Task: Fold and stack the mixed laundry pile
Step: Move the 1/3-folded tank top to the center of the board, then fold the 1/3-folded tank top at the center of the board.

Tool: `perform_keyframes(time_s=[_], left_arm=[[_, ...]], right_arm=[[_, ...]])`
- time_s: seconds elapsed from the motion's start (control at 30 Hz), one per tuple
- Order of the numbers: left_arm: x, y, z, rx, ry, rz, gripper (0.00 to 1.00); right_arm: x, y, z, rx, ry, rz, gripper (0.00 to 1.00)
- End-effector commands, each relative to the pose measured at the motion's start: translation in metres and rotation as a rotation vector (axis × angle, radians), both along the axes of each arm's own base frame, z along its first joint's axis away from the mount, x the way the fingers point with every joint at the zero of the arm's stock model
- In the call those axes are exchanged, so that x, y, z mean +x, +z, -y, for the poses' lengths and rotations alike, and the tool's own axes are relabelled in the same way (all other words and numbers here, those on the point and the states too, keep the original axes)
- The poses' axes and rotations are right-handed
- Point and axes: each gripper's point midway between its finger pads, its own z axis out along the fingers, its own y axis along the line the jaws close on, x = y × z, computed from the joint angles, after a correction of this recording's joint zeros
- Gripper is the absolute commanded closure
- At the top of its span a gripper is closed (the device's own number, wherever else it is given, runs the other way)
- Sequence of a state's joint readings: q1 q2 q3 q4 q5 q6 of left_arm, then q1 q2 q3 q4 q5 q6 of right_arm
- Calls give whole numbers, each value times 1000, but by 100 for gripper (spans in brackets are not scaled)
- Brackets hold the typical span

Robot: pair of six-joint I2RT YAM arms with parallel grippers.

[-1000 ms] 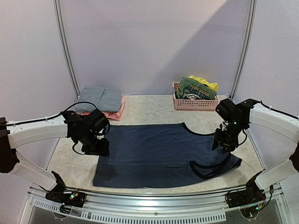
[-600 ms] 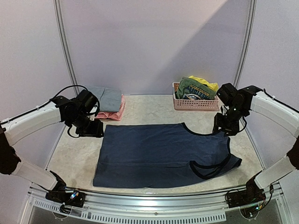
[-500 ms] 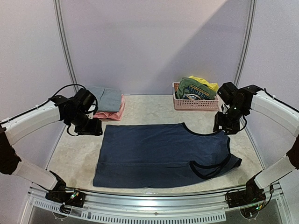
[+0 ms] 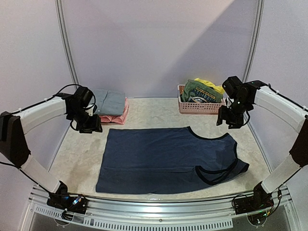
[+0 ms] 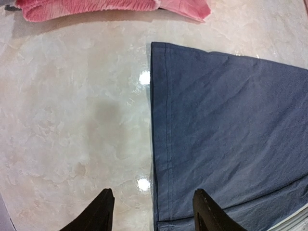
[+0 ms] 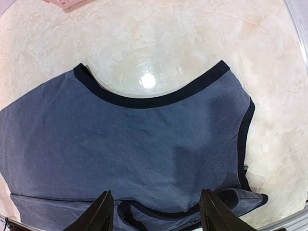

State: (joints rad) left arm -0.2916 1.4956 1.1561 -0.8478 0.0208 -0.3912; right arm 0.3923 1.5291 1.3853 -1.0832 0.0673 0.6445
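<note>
Presently left gripper (image 5: 152, 193), right gripper (image 6: 155, 193): jaws apart, empty; risks skewed fold from snagging curled armhole (image 4: 221, 171) of navy sleeveless top (image 4: 163, 154).

The left arm (image 4: 43, 113) and right arm (image 4: 279, 103) had white tubular links with black joints. A thin black cable (image 4: 64, 88) looped by the left wrist. The left gripper (image 5: 152, 192) had black, tapered fingers (image 5: 102, 214).

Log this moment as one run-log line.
garment: navy top spread flat, unfolded | left jaws: open, empty, above hem corner | right jaws: open, empty, above trimmed edge | folded stack: back left | basket: green tee inside
</note>
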Motion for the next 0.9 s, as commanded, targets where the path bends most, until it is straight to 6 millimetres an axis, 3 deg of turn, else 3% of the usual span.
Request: perform_keyframes(time_s=[0.0,0.47,0.87], left_arm=[[7,-17,-1,13,-25,-68,45],[79,-54,17,6,-27,-81,53],[119,-95,20,71,-94,-152,63]], right_arm=[[5,12,-5,27,14,17,38],[-23,26,0,86,-15,38,36],[-31,27,3,97,-40,38,36]])
